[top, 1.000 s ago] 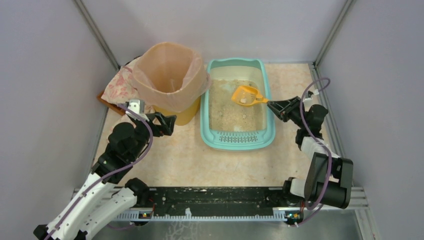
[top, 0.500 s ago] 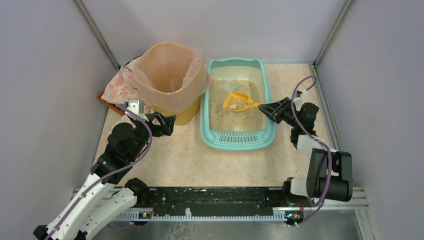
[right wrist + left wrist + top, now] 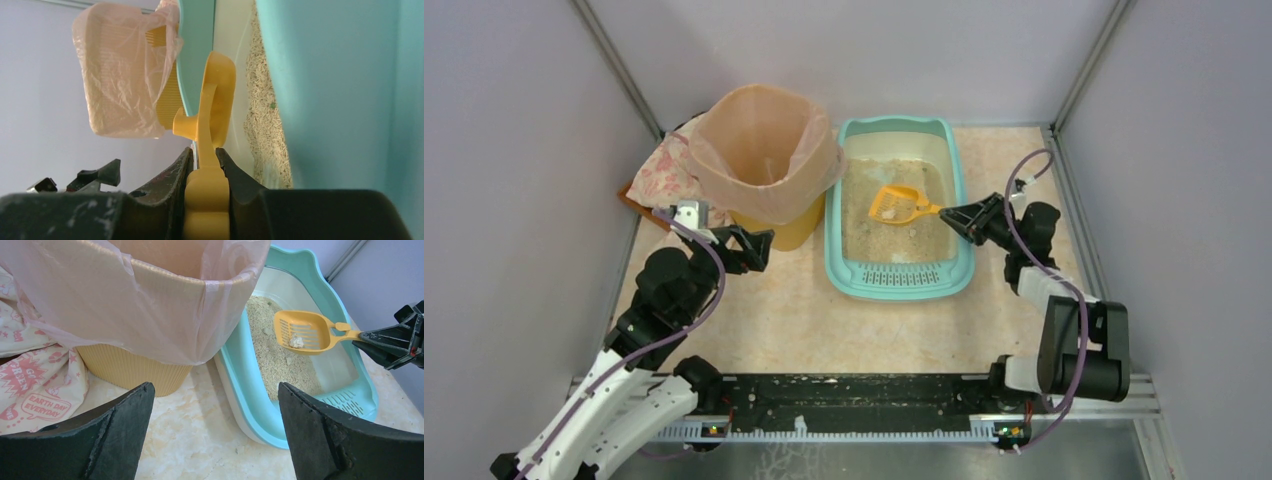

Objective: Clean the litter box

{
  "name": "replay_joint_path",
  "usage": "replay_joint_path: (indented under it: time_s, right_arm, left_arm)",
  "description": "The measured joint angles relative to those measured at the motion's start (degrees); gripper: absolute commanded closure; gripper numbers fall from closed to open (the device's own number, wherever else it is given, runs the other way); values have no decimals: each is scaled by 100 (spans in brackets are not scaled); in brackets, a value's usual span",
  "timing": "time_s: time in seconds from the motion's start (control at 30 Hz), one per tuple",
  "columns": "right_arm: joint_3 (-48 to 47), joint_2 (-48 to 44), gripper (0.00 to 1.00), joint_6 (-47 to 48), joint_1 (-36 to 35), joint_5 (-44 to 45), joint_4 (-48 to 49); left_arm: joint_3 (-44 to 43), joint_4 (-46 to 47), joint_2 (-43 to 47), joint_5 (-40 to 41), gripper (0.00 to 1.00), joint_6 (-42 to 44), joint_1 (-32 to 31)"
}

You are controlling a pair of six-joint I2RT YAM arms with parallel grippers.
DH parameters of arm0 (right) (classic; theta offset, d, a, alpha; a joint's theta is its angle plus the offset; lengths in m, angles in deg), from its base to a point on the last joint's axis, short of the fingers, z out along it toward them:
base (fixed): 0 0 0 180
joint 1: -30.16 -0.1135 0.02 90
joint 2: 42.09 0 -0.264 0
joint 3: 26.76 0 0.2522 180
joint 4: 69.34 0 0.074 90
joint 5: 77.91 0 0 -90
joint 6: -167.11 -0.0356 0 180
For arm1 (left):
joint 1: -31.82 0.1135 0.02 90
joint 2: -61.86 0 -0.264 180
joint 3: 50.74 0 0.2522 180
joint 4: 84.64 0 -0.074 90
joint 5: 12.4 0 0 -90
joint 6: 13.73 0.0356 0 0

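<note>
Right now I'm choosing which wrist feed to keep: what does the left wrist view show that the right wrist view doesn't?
Only left wrist: the white clump in the scoop, the grille, the printed cloth, the marbled tabletop. Only right wrist: the scoop seen edge-on. Both: the right end effector pinching the scoop's handle, scoop, litter box, litter, bagged bin.

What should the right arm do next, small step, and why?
Probably raise the scoop a bit, kept level. The right claw is shut on its handle, a white clump sits in it, and it is over the litter inside the litter box. The bin beside it stands taller than the box wall, so height seems needed before swinging over.
</note>
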State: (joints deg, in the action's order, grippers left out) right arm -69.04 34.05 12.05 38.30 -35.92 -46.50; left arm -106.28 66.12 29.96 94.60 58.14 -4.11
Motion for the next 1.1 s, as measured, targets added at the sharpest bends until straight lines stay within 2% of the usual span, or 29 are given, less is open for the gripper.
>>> replay_joint_path:
  time_s: [0.23,0.53,0.9,1.1]
  right_arm:
    - [-435,-367,100,70,-164,122,-570]
    - [-1790,-435,100,-142,-369,343,-861]
    - [-4170,811,100,-98,-1711,772,-1388]
    - [-4983,1510,100,192,-2457,1071,-1746]
  left_arm:
    - [0,0,22,17,1,0,0]
    - [0,2,24,7,1,0,2]
    - [0,-4,122,9,1,-2,0]
    - [0,-11,133,11,1,-2,0]
